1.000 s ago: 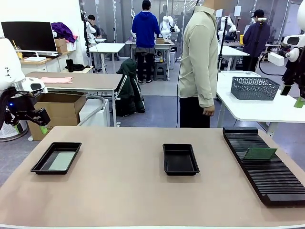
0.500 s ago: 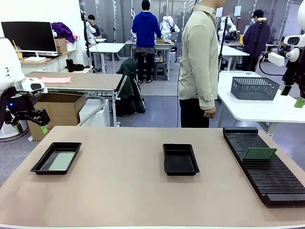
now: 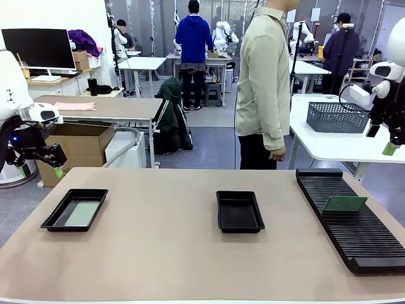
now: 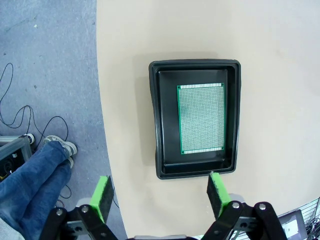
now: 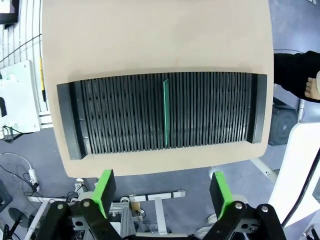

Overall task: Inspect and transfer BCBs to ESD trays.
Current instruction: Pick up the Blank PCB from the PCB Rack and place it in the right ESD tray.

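Note:
Two black ESD trays lie on the table. The left tray (image 3: 54,218) holds a pale green BCB (image 3: 83,213) flat on its floor. The middle tray (image 3: 239,212) has a bare floor. Another BCB (image 3: 344,203) stands on edge in the black slotted rack (image 3: 354,228) at the right. My left gripper (image 3: 41,170) hangs open off the table's left edge; in the left wrist view it (image 4: 160,192) is high above that tray (image 4: 155,120) and its BCB (image 4: 201,118). My right gripper (image 3: 390,149) is raised at the far right, open, high above the rack (image 5: 100,112) and the upright BCB (image 5: 166,114).
A person in a beige shirt (image 3: 262,82) stands at the far side of the table, one hand (image 3: 276,152) hanging down. A white table with a grey basket (image 3: 337,117) stands behind the rack. Wide bare tabletop (image 3: 158,240) lies between the trays.
My right arm has shifted a little to the left and down. The left arm, the trays and the boards have stayed where they were.

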